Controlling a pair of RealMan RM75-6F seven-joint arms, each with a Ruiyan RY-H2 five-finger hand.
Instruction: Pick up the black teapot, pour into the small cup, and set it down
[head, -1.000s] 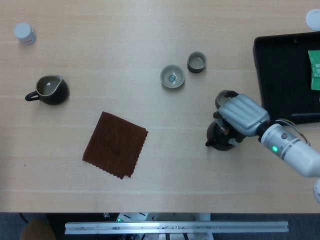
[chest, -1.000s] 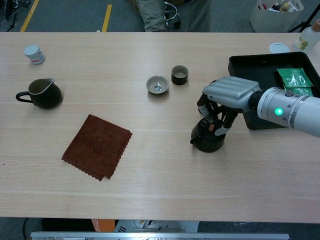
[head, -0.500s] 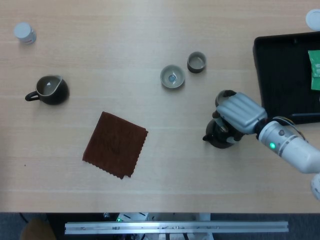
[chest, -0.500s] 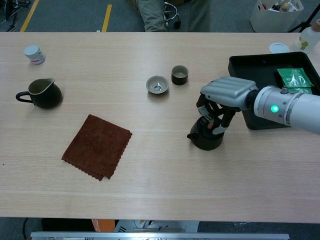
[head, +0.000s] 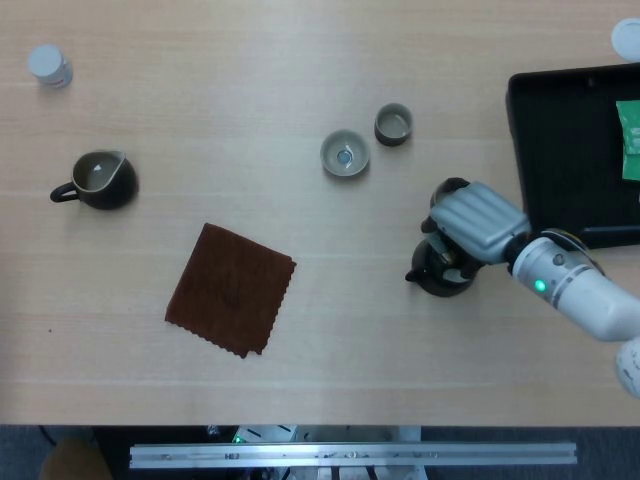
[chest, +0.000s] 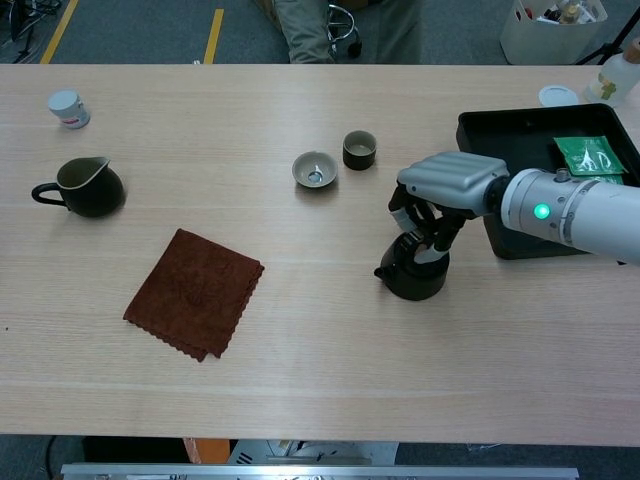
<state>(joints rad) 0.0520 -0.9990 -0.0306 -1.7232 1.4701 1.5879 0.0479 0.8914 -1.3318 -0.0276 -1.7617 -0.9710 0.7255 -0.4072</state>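
Observation:
The black teapot (head: 432, 276) (chest: 410, 281) stands on the table right of centre, its spout pointing left. My right hand (head: 478, 222) (chest: 450, 178) is over it, fingers curled down around its top and handle, hiding the lid. A small dark cup (head: 393, 124) (chest: 359, 149) and a pale, wider cup (head: 345, 154) (chest: 314, 169) sit side by side a short way beyond and to the left of the teapot. My left hand appears in neither view.
A black tray (head: 560, 160) (chest: 500, 135) with a green packet (chest: 590, 158) lies just right of the hand. A brown cloth (head: 230, 289) lies centre-left. A dark pitcher (head: 100, 180) and a white cap (head: 48, 65) are at the far left.
The right hand has drawn in closer over the teapot, and the teapot has shifted slightly left and away from the front edge with it.

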